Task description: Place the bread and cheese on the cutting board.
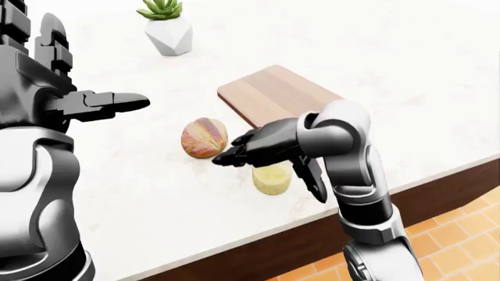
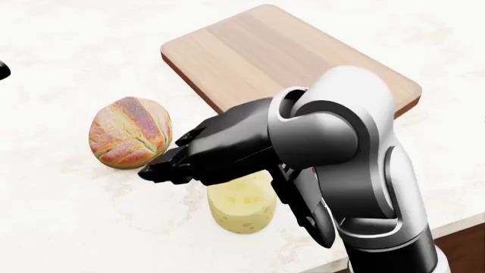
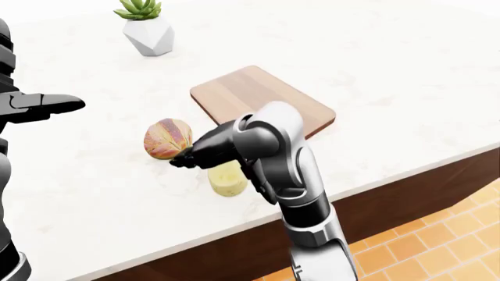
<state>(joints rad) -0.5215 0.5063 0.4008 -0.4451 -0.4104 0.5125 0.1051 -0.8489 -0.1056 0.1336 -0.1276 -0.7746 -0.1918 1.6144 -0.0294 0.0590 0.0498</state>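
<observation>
A round crusty bread loaf [image 2: 129,132] lies on the white counter, left of a wooden cutting board [image 2: 280,51] that is bare. A pale yellow cheese cylinder [image 2: 243,207] stands just below the board's near corner. My right hand [image 2: 182,165] hovers over the top of the cheese. Its dark fingers [image 2: 163,170] point left, almost reaching the bread, and its thumb hangs down at the cheese's right side. The fingers are not closed round anything. My left hand [image 1: 101,104] is raised at the left of the left-eye view, open and empty, well away from the bread.
A potted succulent in a white faceted pot [image 1: 166,26] stands at the top left of the counter. The counter's brown edge [image 1: 438,187] runs along the lower right, with orange tiled floor [image 1: 469,234] beyond it.
</observation>
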